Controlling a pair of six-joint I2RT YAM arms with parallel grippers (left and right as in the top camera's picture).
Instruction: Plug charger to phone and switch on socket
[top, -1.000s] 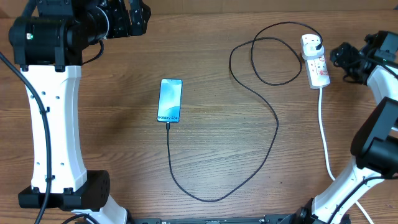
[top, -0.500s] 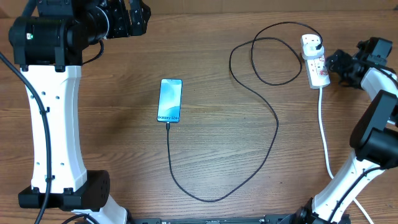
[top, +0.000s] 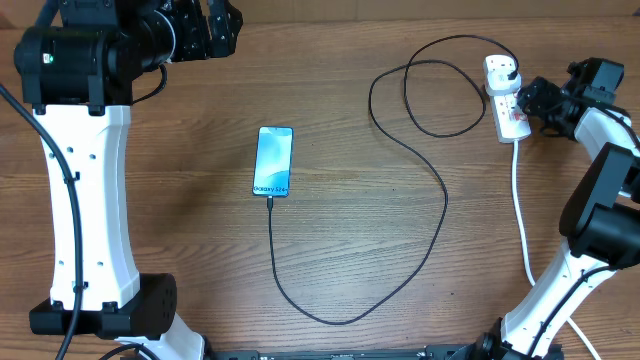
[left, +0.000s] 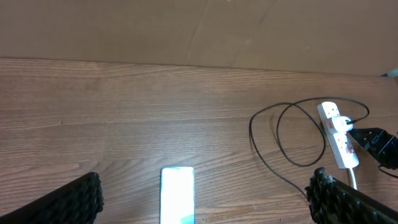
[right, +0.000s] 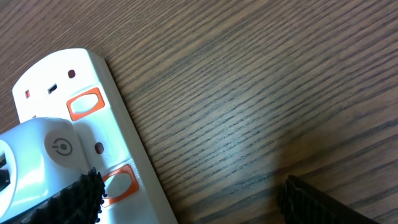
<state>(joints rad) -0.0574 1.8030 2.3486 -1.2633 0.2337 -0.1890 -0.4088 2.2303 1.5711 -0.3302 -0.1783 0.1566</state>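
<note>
Item one: the phone (top: 274, 161), which we place at mid-tabletop, left of centre. It lies screen up with its long axis running far edge to near edge and its lettered end nearest us.

Item two: the charger (top: 440, 190), a thin black cable. It meets the phone's near short end, bows toward the near edge, then climbs and coils in loops between phone and socket.

Item three: the socket (top: 507, 98), near the far right corner with its long axis far to near. Its white cord (top: 522, 210) trails toward the near edge, and a white adapter (right: 43, 155) sits on it.

Right gripper (top: 528, 100): jaws spread. One finger (right: 81, 193) hangs over the socket by an orange-red switch (right: 118, 183), the other over bare wood. We cannot tell whether it touches.

Left gripper (top: 222, 28): jaws spread wide, at the far left corner, holding nothing.

Surface: brown wood-grain tabletop (top: 180, 220), with a plain tan backboard (left: 186, 28) beyond the far edge.
</note>
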